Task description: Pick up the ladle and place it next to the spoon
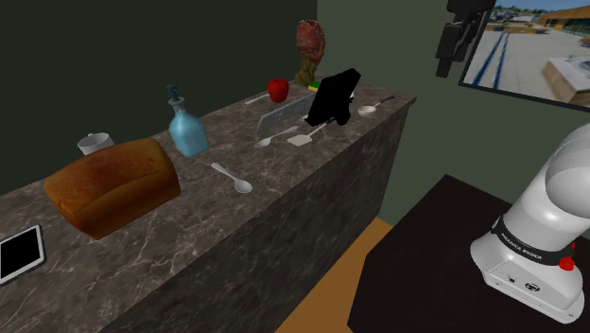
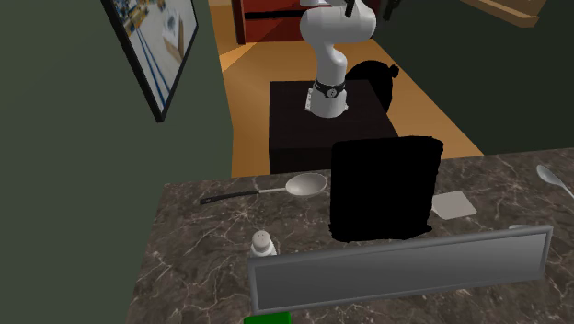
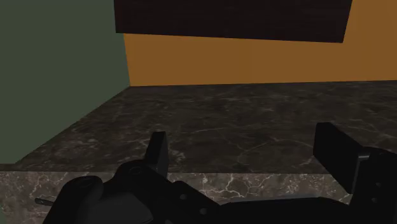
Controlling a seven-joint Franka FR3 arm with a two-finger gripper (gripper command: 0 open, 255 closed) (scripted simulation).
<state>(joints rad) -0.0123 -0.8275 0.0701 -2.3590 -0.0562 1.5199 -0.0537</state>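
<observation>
The gripper (image 1: 447,57) is hanging high above the stand (image 1: 425,255), well away from the table (image 1: 170,236). In the wrist view the gripper (image 3: 242,135) is standing open, its two black fingers (image 3: 158,149) spread wide and holding nothing, with marbled stone showing past them.

The ladle (image 1: 373,106) is lying flat on the table near the end at the shoulder view's right. From the second exterior view the ladle (image 2: 285,188) is resting close to the table edge that faces the arm, its pale bowl just beside a black blocky object (image 2: 382,189) and its dark handle pointing to that view's left.

The spoon (image 1: 232,178) is lying well apart from the ladle, nearer the middle of the table, between a blue bottle (image 1: 187,128) and the table's front edge. A loaf of bread (image 1: 113,184) is sitting further along toward the shoulder view's left. A white spatula (image 1: 301,139) and a grey tray (image 1: 284,115) are sitting between spoon and ladle, beside the black object.
</observation>
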